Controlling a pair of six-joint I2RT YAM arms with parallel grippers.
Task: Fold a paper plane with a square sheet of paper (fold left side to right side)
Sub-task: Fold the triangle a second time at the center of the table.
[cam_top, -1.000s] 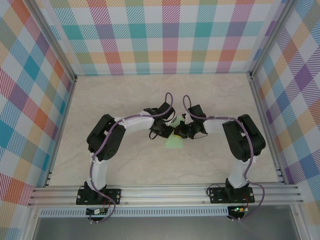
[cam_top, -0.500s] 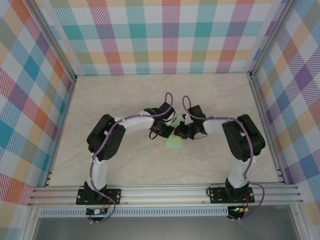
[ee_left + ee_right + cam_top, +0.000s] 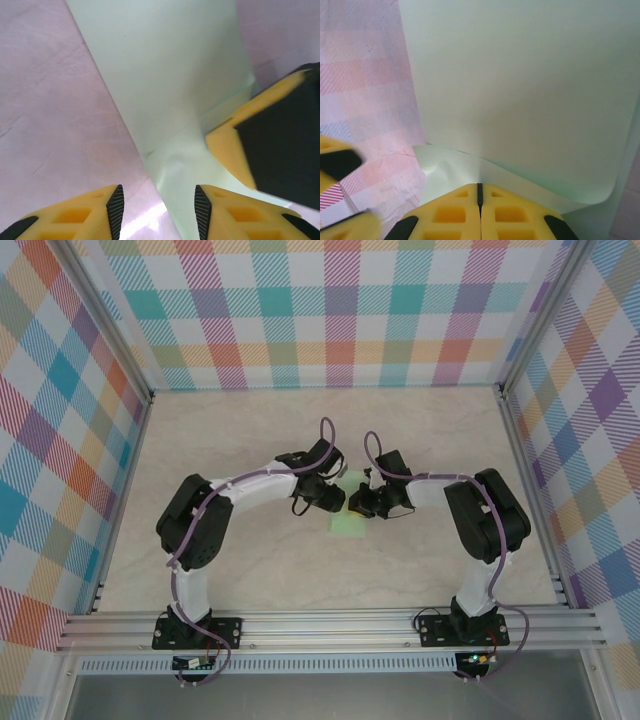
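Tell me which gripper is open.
The left gripper: its yellow fingers stand apart over the paper, while the right gripper has its fingers pinched together on the paper's fold.

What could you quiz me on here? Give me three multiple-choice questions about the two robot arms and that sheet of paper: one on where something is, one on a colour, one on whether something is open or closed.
1. Where is the paper?
A. Mid-table, between the two arms' tips
B. In the far left corner
C. At the near right edge

2. What colour is the paper?
A. Pink
B. Pale green
C. Bright yellow

3. How does the left gripper stand?
A. Shut tight, fingers touching
B. Open, fingers apart
C. Clamped on a pen

Answers:
1 A: the top view shows the paper in the middle, between the two arms' ends.
2 B: it looks pale green in every view.
3 B: the left gripper's yellow fingers stand apart above the paper, while the right gripper has its fingers pressed together, seemingly pinching a fold of the paper.
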